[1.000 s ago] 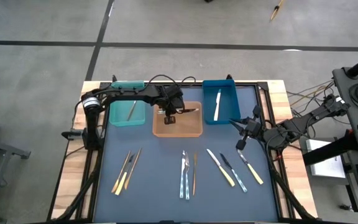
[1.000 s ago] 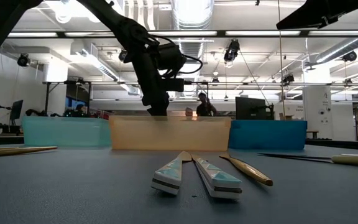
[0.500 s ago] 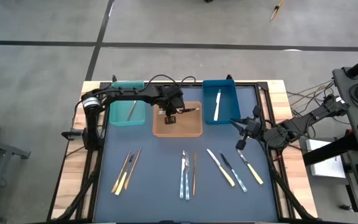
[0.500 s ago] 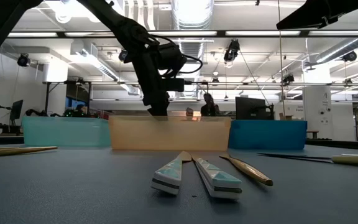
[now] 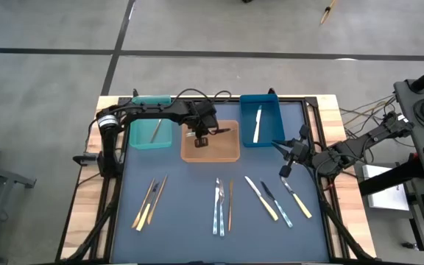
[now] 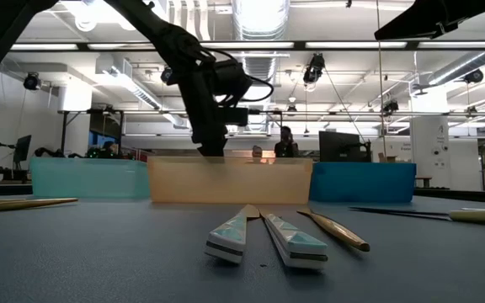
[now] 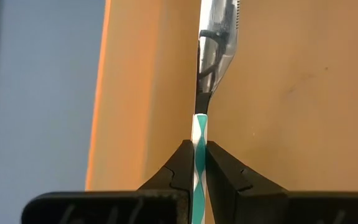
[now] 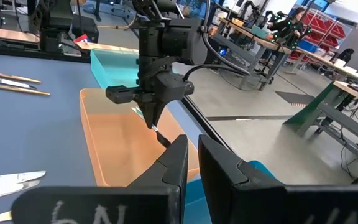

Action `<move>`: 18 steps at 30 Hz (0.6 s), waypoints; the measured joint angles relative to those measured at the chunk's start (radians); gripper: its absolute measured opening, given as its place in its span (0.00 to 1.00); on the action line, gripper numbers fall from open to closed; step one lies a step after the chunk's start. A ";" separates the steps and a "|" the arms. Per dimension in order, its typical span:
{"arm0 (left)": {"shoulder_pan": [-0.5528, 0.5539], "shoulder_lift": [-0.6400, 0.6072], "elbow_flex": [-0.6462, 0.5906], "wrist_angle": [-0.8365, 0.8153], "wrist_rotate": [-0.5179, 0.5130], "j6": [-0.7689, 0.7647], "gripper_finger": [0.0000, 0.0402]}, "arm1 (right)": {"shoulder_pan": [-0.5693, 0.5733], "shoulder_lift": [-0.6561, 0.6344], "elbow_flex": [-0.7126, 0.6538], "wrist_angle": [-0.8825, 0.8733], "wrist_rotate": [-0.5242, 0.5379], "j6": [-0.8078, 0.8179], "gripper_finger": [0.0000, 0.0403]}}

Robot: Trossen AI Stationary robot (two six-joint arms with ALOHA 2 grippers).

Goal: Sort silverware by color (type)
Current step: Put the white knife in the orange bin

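Teal-and-white-handled knife (image 7: 199, 155): I see it clamped between the fingers of my left gripper (image 5: 204, 138), blade pointing out over the floor of the orange bin (image 5: 227, 151). In the high view this bin sits at about 12 o'clock on the dark mat (image 5: 190, 228), with the teal bin (image 5: 142, 136) at 11 o'clock holding one gold piece (image 5: 155, 129) and the blue bin (image 5: 269, 110) at 1 o'clock holding one cream-handled piece (image 5: 257, 124).

Unsorted silverware lies along the near half of the mat: gold and cream pieces (image 5: 149, 202) at 7 o'clock, a teal-patterned pair (image 5: 219, 207) with a bronze piece (image 5: 230, 205) at 6 o'clock, and three more pieces (image 5: 278, 197) at 5 o'clock.

My right gripper (image 5: 286, 152) waits at 3 o'clock, above the mat's edge just beside the blue bin; its fingers (image 8: 180, 163) stand nearly together and hold nothing.
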 joint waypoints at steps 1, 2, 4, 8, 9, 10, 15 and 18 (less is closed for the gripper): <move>0.000 0.000 0.000 -0.007 0.000 -0.002 0.03 | 0.000 0.000 0.000 0.000 0.000 0.000 0.08; 0.000 0.000 0.000 -0.013 0.000 -0.002 0.03 | 0.000 0.000 0.000 0.000 0.000 0.000 0.08; 0.000 0.000 0.000 -0.014 0.000 -0.001 0.04 | 0.000 0.000 0.000 0.000 0.000 -0.002 0.08; 0.000 0.004 0.000 -0.015 -0.001 0.000 0.05 | 0.000 0.000 0.000 0.000 0.000 -0.003 0.08; 0.000 0.004 0.000 -0.015 -0.001 0.000 0.05 | 0.000 0.000 0.000 0.000 0.000 -0.003 0.08; 0.000 0.004 0.000 -0.014 -0.001 0.001 0.05 | 0.000 0.000 0.000 0.000 0.000 -0.003 0.08; 0.000 0.004 0.000 -0.016 -0.002 -0.003 0.05 | 0.000 0.000 0.000 0.000 0.000 -0.003 0.08; 0.000 0.004 0.000 -0.025 -0.002 -0.006 0.05 | 0.000 0.000 0.000 0.000 0.000 -0.003 0.08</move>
